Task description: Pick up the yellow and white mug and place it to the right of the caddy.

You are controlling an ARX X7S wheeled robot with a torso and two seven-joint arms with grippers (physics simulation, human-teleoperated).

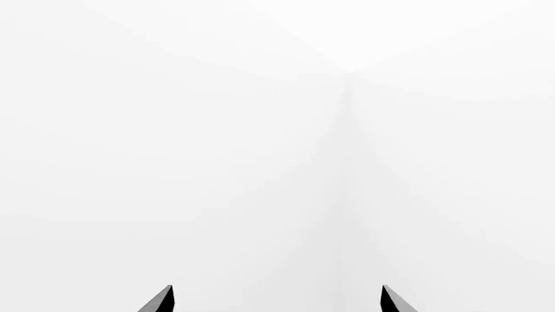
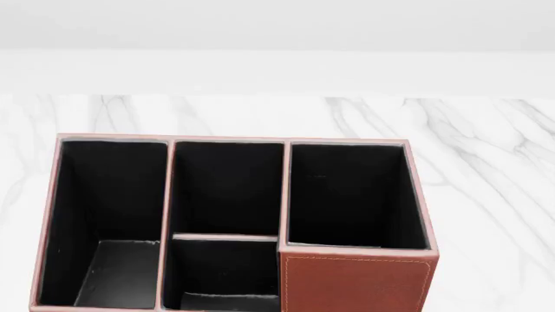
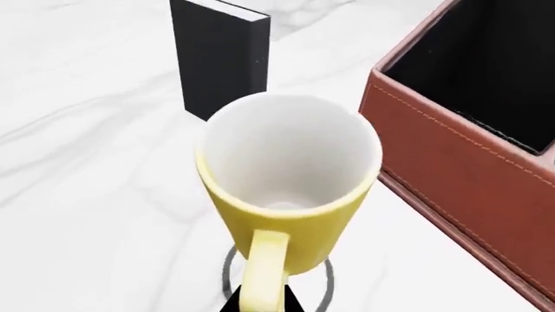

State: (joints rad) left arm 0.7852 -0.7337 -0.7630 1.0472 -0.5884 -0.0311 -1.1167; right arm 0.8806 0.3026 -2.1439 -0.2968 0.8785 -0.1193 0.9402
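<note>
**Yellow mug up close beside the caddy**

Yellow outside and white inside, the mug (image 3: 286, 188) fills the middle of the right wrist view. Its mouth is open to the camera and its loop handle (image 3: 262, 273) points back toward the lens. A grey ring-shaped shadow (image 3: 323, 281) shows on the marble (image 3: 95, 214) under its base, so the mug may be off the surface, though that cannot be told for sure. Just beside the mug stands the caddy (image 3: 468, 169), reddish-brown with pale stitching and a black lining; the two look close but apart. Beyond the mug a black block (image 3: 217, 58) with a white edge stands upright on the marble.

Only a dark sliver at the handle shows of the right gripper (image 3: 260, 305). Whether it grips the handle, or how its jaws stand, cannot be told.

From the head camera, the caddy (image 2: 355, 283) sits on the marble table (image 2: 485, 169) with its four black compartments open to the camera. Neither the mug nor either arm shows there.

Two black fingertips (image 1: 160, 300) of the left gripper (image 1: 277, 300) appear at the edge of the left wrist view, set well apart with nothing between them, against plain white.
</note>
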